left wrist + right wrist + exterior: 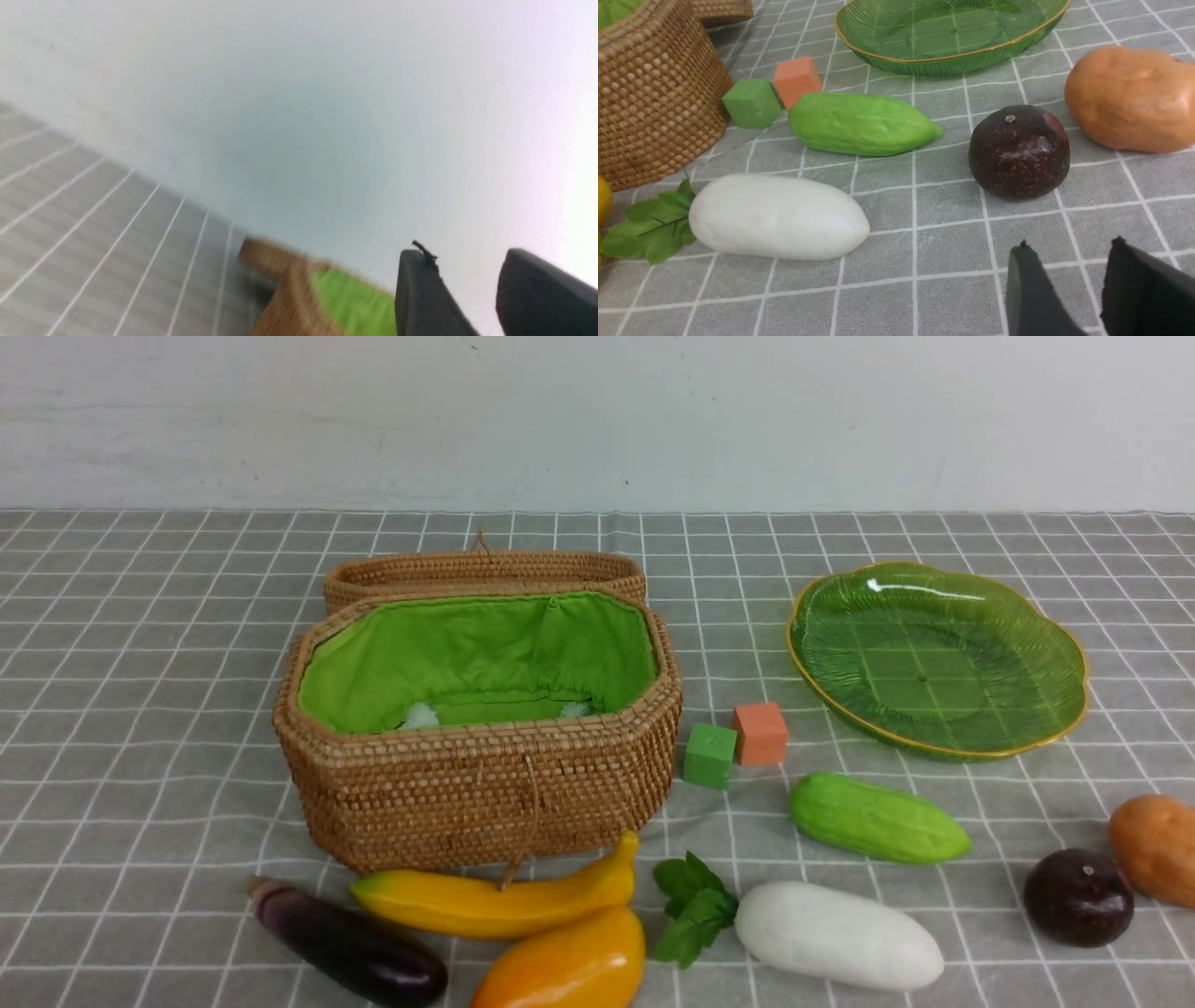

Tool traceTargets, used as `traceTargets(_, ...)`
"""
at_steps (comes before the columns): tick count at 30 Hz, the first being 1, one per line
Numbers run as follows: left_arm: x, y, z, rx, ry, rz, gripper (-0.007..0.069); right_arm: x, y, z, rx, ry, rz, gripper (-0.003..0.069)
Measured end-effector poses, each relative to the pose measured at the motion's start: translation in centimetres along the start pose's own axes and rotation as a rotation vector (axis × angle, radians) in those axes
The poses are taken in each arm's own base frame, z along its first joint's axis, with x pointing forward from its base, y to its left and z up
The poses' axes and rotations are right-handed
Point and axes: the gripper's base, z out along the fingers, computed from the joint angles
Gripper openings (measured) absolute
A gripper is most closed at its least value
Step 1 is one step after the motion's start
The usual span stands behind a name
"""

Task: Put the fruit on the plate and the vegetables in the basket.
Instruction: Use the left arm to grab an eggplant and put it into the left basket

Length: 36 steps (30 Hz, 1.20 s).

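Grip the round dark fruit across its middle — glossy, likely slippery; left claw, right claw narrowly parted, empty.

A pale off-white wall, faintly scuffed, is rising behind the far edge of the tablecloth. This grey cloth, crossed by a thin white grid, is lying slightly wrinkled under soft, even light.
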Motion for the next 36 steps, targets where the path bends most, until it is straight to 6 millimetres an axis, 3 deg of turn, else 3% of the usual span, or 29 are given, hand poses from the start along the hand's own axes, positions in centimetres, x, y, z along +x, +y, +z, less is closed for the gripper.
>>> traceTargets(2,-0.5,-0.3,0.0,0.028,-0.050,-0.011,0.0239,0.0,0.0,0.0,0.000,0.000,0.000,0.0240)
traceTargets(6,-3.8,-2.5,0.3,0.079,-0.095,-0.013,0.0239,0.0,0.0,0.0,0.000,0.000,0.000,0.0240)
traceTargets(10,-11.6,-7.3,0.0,0.077,-0.115,0.059,0.0239,0.0,0.0,0.0,0.000,0.000,0.000,0.0240)
traceTargets(11,-11.9,-7.5,0.1,0.072,-0.112,0.059,0.0239,0.0,0.0,0.0,0.000,0.000,0.000,0.0240)
traceTargets(12,-13.5,-8.4,0.3,0.054,-0.105,0.080,0.0239,0.0,0.0,0.0,0.000,0.000,0.000,0.0240)
traceTargets(13,-15.2,-9.1,1.2,-0.026,-0.031,0.112,0.0239,0.0,0.0,0.0,0.000,0.000,0.000,0.0240)
traceTargets(15,-16.3,-9.4,2.9,-0.138,0.086,0.136,0.0239,0.0,0.0,0.0,0.000,0.000,0.000,0.0240)
traceTargets(17,-15.6,-8.6,4.8,-0.238,0.228,0.151,0.0239,0.0,0.0,0.0,0.000,0.000,0.000,0.0240)
traceTargets(18,-15.6,-8.6,4.7,-0.244,0.236,0.152,0.0239,0.0,0.0,0.0,0.000,0.000,0.000,0.0240)
traceTargets(19,-14.5,-7.8,6.1,-0.317,0.353,0.176,0.0239,0.0,0.0,0.0,0.000,0.000,0.000,0.0240)
traceTargets(25,-11.8,-6.6,9.4,-0.414,0.537,0.129,0.0239,0.0,0.0,0.0,0.000,0.000,0.000,0.0240)
traceTargets(30,-7.7,-5.6,11.8,-0.527,0.770,-0.042,0.0239,0.0,0.0,0.0,0.000,0.000,0.000,0.0240)
traceTargets(34,-2.8,-4.1,14.4,-0.664,1.029,-0.151,0.0239,0.0,0.0,0.0,0.000,0.000,0.000,0.0240)
traceTargets(35,-2.5,-4.1,14.5,-0.668,1.041,-0.160,0.0239,0.0,0.0,0.0,0.000,0.000,0.000,0.0240)
traceTargets(36,-0.6,-3.5,15.5,-0.706,1.124,-0.191,0.0242,0.0,0.0,0.0,0.000,0.000,0.000,0.0240)
